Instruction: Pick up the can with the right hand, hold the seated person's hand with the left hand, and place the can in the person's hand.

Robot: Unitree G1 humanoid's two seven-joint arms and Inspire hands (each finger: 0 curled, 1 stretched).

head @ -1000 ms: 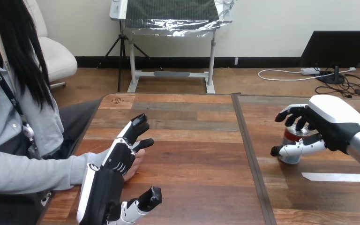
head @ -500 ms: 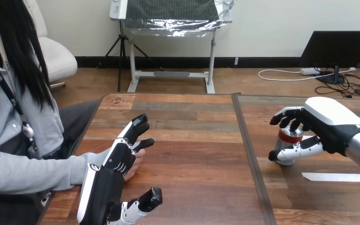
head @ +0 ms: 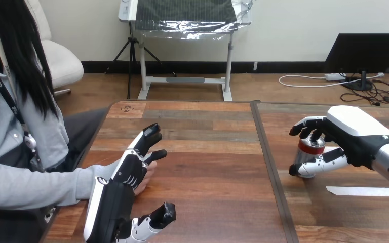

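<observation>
Two hands: right hand wraps can, bench right half; left hand fingers straight, over person's hand.

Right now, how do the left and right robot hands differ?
The left robot hand has nearly straight fingers, over the person's hand; the right robot hand curls round the can. The left robot hand is near the table's left edge, the right robot hand on its right half. Both have white backs.

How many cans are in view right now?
1: a silver metal can with a red band, over the wooden table's right half, gripped by the right hand.
</observation>
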